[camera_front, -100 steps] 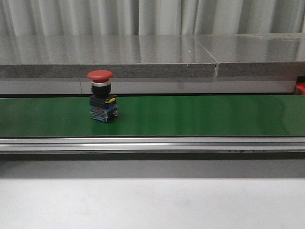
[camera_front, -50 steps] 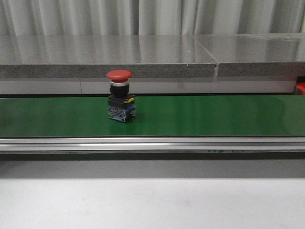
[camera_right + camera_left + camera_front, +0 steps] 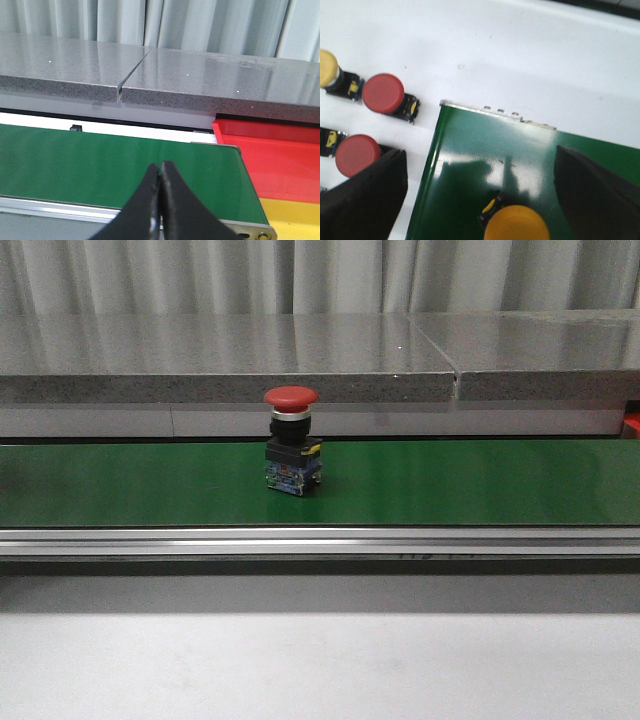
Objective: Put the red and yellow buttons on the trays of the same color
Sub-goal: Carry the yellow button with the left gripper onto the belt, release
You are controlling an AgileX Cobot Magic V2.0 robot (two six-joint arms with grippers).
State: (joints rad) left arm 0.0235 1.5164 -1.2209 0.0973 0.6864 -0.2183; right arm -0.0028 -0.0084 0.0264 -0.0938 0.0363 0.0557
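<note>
A red button (image 3: 291, 441) stands upright on the green belt (image 3: 450, 480) in the front view, left of centre. Neither gripper shows there. In the left wrist view my left gripper (image 3: 480, 200) is open above the belt's end (image 3: 470, 165), its fingers (image 3: 365, 195) wide apart, with a yellow button (image 3: 516, 223) on the belt between them. Two red buttons (image 3: 382, 93) (image 3: 356, 155) and another yellow button (image 3: 327, 68) lie on the white table beside the belt. In the right wrist view my right gripper (image 3: 160, 172) is shut and empty over the belt, near the red tray (image 3: 270, 155) and yellow tray (image 3: 292, 217).
A grey stone ledge (image 3: 300, 360) runs behind the belt, with a curtain behind it. A metal rail (image 3: 320, 540) edges the belt's front. A white surface (image 3: 320, 660) lies in front of it. A red edge (image 3: 632, 424) shows at the far right.
The red button has moved to the right along the belt, from the left part toward the centre, staying upright.
</note>
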